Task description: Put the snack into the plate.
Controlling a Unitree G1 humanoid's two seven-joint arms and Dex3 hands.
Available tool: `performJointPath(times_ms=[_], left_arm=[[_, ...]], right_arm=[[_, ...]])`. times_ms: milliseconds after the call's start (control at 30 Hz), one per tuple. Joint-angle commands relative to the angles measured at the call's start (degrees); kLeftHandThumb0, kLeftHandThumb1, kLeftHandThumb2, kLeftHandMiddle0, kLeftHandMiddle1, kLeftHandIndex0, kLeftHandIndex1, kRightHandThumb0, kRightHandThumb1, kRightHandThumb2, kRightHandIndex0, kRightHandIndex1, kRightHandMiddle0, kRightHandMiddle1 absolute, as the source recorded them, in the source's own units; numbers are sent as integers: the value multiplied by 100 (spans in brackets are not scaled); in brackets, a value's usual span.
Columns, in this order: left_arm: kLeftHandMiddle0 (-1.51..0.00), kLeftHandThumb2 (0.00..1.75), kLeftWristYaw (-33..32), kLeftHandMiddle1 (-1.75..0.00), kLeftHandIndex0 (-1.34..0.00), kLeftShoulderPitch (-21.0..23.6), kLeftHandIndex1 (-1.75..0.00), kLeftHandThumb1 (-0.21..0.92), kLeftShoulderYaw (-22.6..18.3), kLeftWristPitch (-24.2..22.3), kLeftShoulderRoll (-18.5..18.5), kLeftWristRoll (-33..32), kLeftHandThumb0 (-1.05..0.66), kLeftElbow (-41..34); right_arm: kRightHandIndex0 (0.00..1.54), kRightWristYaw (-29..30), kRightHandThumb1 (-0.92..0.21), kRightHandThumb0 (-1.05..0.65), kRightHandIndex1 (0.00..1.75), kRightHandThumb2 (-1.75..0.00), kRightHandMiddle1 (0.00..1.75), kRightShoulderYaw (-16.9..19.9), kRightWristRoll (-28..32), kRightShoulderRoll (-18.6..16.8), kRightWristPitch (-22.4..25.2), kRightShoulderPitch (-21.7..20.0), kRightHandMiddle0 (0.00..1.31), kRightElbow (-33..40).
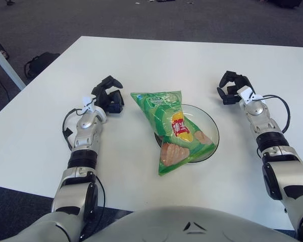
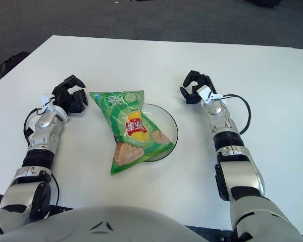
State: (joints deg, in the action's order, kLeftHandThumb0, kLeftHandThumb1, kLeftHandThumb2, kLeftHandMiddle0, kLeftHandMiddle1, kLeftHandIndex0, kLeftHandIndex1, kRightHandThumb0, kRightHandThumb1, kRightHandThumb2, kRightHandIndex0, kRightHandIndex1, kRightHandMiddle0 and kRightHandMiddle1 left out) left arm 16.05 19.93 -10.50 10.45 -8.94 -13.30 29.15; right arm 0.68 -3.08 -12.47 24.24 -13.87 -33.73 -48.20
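A green snack bag (image 1: 172, 128) lies across the clear glass plate (image 1: 210, 131) in the middle of the white table; its top corner and lower end stick out over the plate's left rim. My left hand (image 1: 109, 96) hovers just left of the bag's top corner, fingers curled and holding nothing. My right hand (image 1: 233, 88) shows to the upper right of the plate, a short gap away, fingers curled and holding nothing.
The white table (image 1: 151, 60) stretches far behind the plate. Its left edge runs diagonally past my left arm, with dark carpet and a black bag (image 1: 39, 62) on the floor beyond. A white leg or post (image 1: 5, 63) stands at far left.
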Motion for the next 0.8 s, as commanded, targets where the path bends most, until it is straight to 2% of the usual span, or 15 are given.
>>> performJointPath(times_ms=[0, 200, 367, 600, 767], left_arm=[[-130, 131, 86, -175, -61, -505, -175, 32, 59, -132, 305, -95, -47, 227], [-131, 128, 80, -175, -59, -518, -175, 35, 79, -129, 314, -66, -47, 231], [-131, 125, 57, -175, -57, -556, -175, 37, 173, -136, 317, 28, -46, 182], [-132, 124, 66, -175, -57, -640, -175, 38, 335, 99, 336, 198, -46, 232], [-131, 124, 54, -175, -56, -661, -175, 38, 410, 95, 325, 260, -46, 258]], right_arm=[[113, -150, -33, -48, 175, -130, 175, -87, -21, -141, 262, 446, 61, -208], [115, -124, -33, -48, 175, -130, 175, -76, -39, -141, 235, 479, 60, -155], [112, -70, -33, -48, 175, -130, 175, -42, -37, -162, 405, 457, 61, -156], [110, 195, -33, -48, 175, -130, 175, 76, 10, -236, 478, 460, 60, -171], [112, 356, -32, -48, 175, -131, 175, 139, 16, -285, 542, 442, 61, -202]])
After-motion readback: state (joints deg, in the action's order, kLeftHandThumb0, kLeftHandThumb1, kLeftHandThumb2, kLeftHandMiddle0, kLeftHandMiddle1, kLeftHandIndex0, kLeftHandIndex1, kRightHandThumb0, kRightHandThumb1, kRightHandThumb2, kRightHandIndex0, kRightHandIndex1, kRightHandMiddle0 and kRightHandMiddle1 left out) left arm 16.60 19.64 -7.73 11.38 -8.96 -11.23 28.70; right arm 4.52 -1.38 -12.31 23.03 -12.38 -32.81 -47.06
